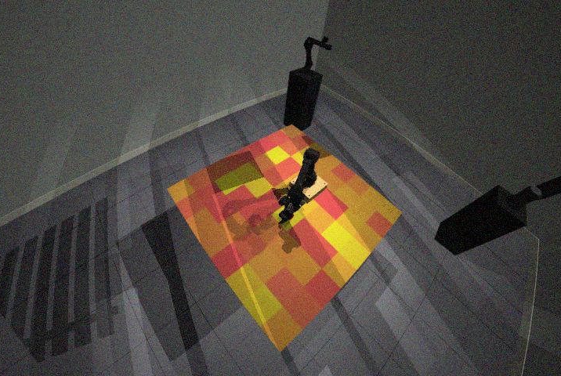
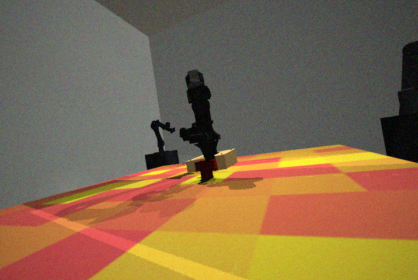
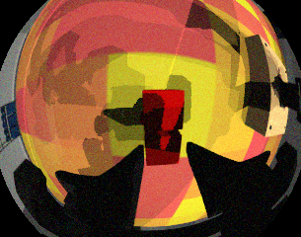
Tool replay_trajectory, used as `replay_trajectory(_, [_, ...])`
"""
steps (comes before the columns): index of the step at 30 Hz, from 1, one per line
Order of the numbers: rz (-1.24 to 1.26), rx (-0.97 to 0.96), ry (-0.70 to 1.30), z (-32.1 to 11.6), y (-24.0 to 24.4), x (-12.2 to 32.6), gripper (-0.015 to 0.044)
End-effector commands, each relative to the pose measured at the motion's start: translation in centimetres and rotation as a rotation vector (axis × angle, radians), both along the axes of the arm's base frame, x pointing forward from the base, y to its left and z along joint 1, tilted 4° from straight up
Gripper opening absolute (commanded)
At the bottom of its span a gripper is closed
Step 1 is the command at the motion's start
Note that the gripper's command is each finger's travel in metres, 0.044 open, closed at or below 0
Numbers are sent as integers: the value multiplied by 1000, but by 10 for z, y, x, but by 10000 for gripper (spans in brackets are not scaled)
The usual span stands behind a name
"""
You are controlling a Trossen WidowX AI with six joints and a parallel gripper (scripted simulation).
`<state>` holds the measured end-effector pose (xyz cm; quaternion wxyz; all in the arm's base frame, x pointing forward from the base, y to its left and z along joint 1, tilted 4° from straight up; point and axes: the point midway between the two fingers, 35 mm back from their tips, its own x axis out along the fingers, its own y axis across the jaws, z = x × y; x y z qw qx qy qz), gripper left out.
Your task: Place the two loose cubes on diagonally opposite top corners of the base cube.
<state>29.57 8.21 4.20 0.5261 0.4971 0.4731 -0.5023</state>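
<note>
The dark red base cube stands on the patchwork table top. One loose cube rests on its left top corner in the exterior view; it is the farther cube in the wrist view. The other loose cube sits at about the same height on the diagonally opposite corner. My gripper is open around this second cube, with a slim space beside it in the wrist view. The gap between the loose cubes is too dark to judge. In the top view the arm hides the cubes.
My arm's pale wooden mounting block is close behind the cubes. Beyond the patchwork table top stand two dark pedestals, each carrying another arm. Arm shadows cross the surface around the stack.
</note>
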Motion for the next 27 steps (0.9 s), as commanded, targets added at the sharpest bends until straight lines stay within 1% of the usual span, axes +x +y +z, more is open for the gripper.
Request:
replay_trajectory(1, [-3,5,-14,8,1,2,205])
replay_trajectory(27, [-3,5,-14,31,2,0,205])
